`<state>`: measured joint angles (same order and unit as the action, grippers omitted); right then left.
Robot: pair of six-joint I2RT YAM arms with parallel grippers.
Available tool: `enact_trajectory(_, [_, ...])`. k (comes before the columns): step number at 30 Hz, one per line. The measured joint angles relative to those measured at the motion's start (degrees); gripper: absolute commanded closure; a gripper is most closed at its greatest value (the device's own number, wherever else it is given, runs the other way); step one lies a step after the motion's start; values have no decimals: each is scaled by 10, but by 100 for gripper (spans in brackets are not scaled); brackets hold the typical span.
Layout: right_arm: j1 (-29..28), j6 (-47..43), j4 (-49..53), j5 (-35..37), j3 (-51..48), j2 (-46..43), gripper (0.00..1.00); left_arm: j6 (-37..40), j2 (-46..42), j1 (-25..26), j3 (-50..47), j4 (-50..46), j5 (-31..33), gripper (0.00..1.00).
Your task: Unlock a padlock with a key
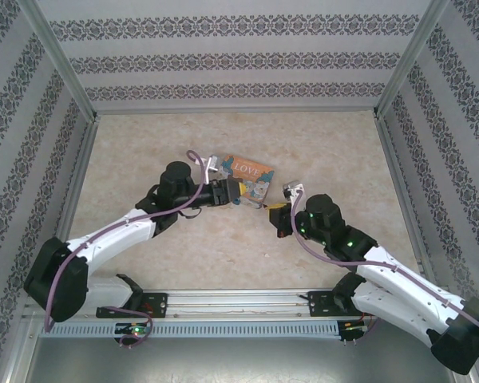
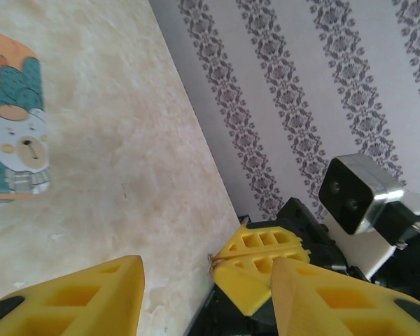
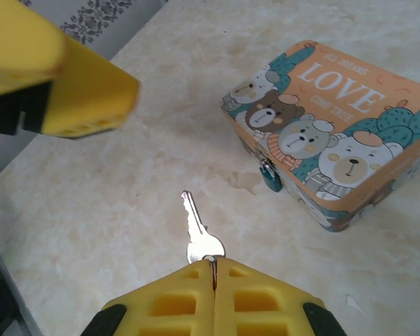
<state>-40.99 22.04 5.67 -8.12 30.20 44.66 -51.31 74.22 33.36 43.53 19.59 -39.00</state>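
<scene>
The padlock point(image 3: 270, 176) is tiny, with a teal body and a silver shackle, and hangs on the front clasp of the colourful "LOVE" box point(image 3: 336, 119). My right gripper point(image 3: 213, 262) is shut on the head of a silver key point(image 3: 198, 229), whose blade points forward over the table, left of the padlock and apart from it. From above, the right gripper point(image 1: 278, 211) sits just right of the box point(image 1: 249, 177). My left gripper point(image 1: 236, 191) is at the box's near-left side; in its wrist view its yellow fingers point(image 2: 77, 297) stand apart, open, with nothing held.
The beige marbled table point(image 1: 223, 247) is enclosed by patterned walls point(image 1: 223, 60) at the back and sides. The two grippers are close together near the box. A yellow finger of the left gripper point(image 3: 63, 77) hangs at the upper left of the right wrist view.
</scene>
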Motion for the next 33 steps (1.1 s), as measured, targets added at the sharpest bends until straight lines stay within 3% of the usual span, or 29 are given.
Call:
enact_trajectory(11, [-35, -11, -26, 30, 0, 12, 100, -2, 59, 45, 16, 28, 3, 56])
enact_trajectory(19, [-43, -13, -29, 44, 0, 20, 100, -2, 83, 61, 27, 37, 2, 65])
enact_trajectory(28, [-43, -13, -30, 60, 0, 21, 100, -2, 87, 64, 31, 37, 3, 81])
enact_trajectory(33, [-44, -12, -38, 66, 0, 20, 100, 2, 87, 66, 38, 36, 9, 96])
